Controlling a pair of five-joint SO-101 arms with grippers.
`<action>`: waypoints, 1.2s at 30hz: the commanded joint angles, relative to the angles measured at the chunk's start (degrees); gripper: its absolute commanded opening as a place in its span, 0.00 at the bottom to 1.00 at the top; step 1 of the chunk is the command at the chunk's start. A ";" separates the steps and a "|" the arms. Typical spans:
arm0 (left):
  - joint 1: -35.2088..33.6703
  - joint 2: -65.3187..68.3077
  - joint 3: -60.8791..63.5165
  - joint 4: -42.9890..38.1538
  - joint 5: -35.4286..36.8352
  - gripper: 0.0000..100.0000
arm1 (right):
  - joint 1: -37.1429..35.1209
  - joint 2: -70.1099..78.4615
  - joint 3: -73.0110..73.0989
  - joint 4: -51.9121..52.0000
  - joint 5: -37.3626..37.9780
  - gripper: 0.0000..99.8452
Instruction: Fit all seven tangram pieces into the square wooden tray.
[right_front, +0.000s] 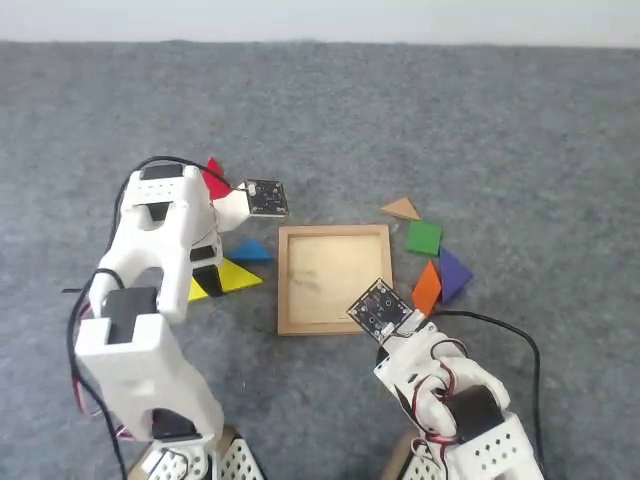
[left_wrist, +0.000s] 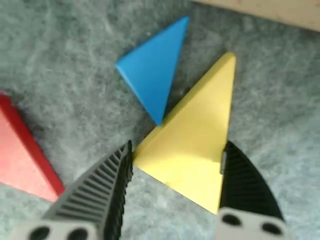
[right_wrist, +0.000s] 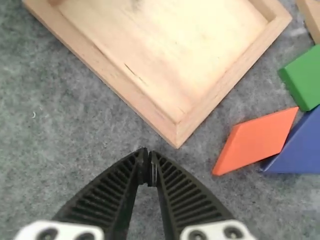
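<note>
Tray (right_front: 335, 275) sits mid-table on the grey carpet (right_front: 500, 120), square to the high view, with nothing in it. All seven pieces lie outside. On one side are the red triangle (right_front: 215, 180), farthest from the arm bases, the blue triangle (right_front: 250, 251) just beside the tray wall, and the yellow triangle (right_front: 235, 277), whose edge meets the tip of the blue one. On the other side are the tan triangle (right_front: 401, 208), the green square (right_front: 424, 237), the orange parallelogram (right_front: 427, 287) and the purple triangle (right_front: 453, 275). Orange and purple touch, and green is just beside them. Left gripper (left_wrist: 176, 147) is down on the yellow triangle and straddles it: one finger sits at a corner, the other along an edge, and the piece is flat on the carpet. Right gripper (right_wrist: 148, 161) has its jaws clenched on nothing. It is over bare carpet just off the tray's near corner, with the orange parallelogram close by.
</note>
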 joint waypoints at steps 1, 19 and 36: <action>-0.53 0.35 -0.04 -0.53 0.44 0.15 | 0.57 -0.84 0.88 -1.10 0.44 0.01; -0.79 -17.93 23.52 -20.22 0.53 0.24 | 0.57 -0.84 0.88 -1.19 0.44 0.01; -0.18 2.29 -4.62 3.60 1.23 0.37 | 0.57 -0.84 0.88 -1.19 0.44 0.01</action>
